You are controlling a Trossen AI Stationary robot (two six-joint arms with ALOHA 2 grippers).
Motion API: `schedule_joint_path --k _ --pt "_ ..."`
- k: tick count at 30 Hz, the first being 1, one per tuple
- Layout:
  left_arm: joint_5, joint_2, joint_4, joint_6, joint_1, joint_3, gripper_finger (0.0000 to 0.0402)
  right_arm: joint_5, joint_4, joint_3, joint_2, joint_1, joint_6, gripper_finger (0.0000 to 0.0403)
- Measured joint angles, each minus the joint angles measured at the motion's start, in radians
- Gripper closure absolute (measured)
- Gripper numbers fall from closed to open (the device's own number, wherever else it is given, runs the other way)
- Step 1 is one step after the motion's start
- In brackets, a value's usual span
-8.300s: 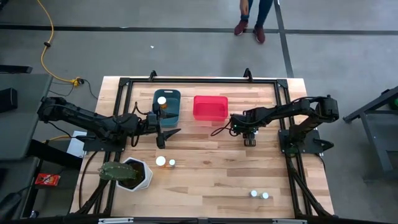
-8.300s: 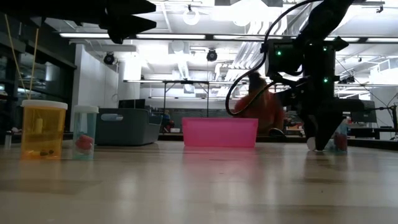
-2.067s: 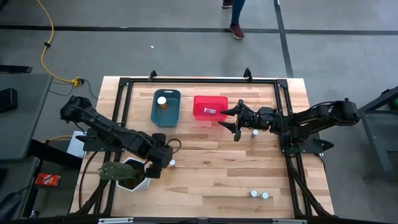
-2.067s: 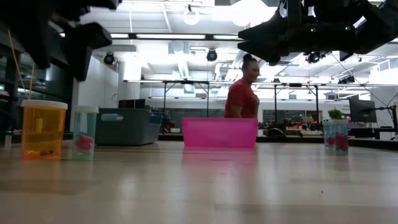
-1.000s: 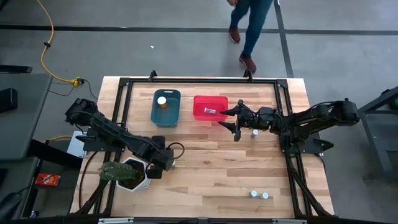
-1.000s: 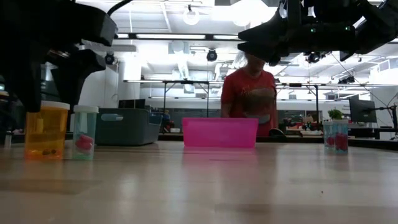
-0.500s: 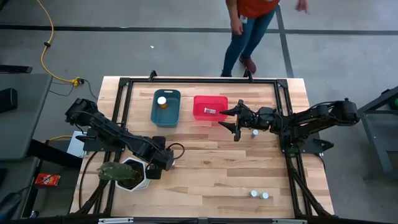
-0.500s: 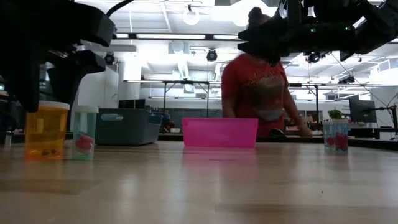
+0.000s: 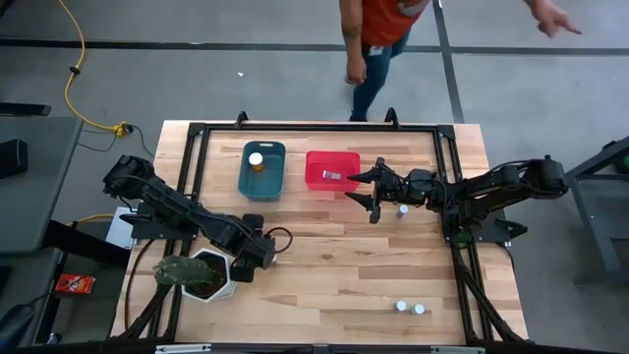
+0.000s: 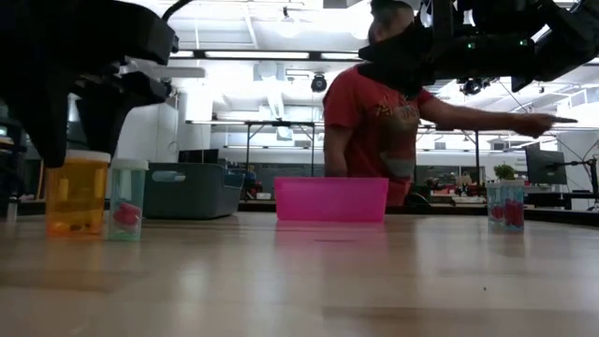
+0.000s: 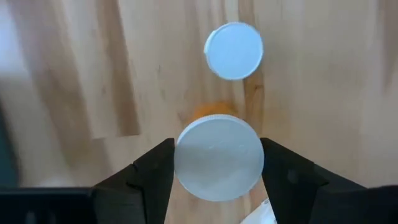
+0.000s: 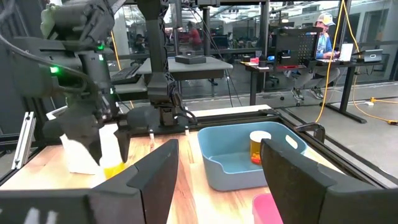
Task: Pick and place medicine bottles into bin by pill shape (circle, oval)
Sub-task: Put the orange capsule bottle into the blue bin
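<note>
1. Left wrist view looks straight down on the left tool, whose two dark fingers sit either side of the round white cap of an amber-bodied medicine bottle, against or just beside the cap rim; whether they press it cannot be told.
2. Just beyond that tool stands a second small bottle with a round white cap, apart from the first.
3. High view places the left tool low over the pale wooden slatted surface, right beside a white hexagonal plant pot with a green plant.
4. Farther ahead of the left tool lies a dark teal rectangular plastic bin with one white-capped amber bottle standing in it; next to it a bright red rectangular plastic bin holds a small bottle lying on its side.
5. The right tool hangs above the surface just beside the red bin, its fingers spread wide and empty, arm stretched nearly level.
6. A small white-capped bottle stands close under the right arm; two more small white-capped bottles stand together near the surface's edge, well apart from both tools.
7. Beyond the surface, on grey floor, stands a person in a red shirt with one arm stretched out.
</note>
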Motion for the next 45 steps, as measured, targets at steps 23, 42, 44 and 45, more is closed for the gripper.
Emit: schedule_joint_path --k 23,42,44,45 --pt "-0.298 -0.124 -0.368 0.357 0.563 0.414 0.0206 0.0 0.002 0.0 0.0 -0.002 0.0 0.0182" --pt "-0.034 0.029 0.012 0.465 0.874 0.123 0.0206 0.0 -0.024 0.0 0.0 -0.002 0.0 0.0182" --pt "-0.027 0.029 0.067 0.468 0.889 0.082 0.0206 0.0 -0.024 0.0 0.0 -0.002 0.0 0.0182" --pt "-0.027 0.029 0.091 0.477 0.894 0.069 0.0206 0.0 -0.024 0.0 0.0 -0.002 0.0 0.0182"
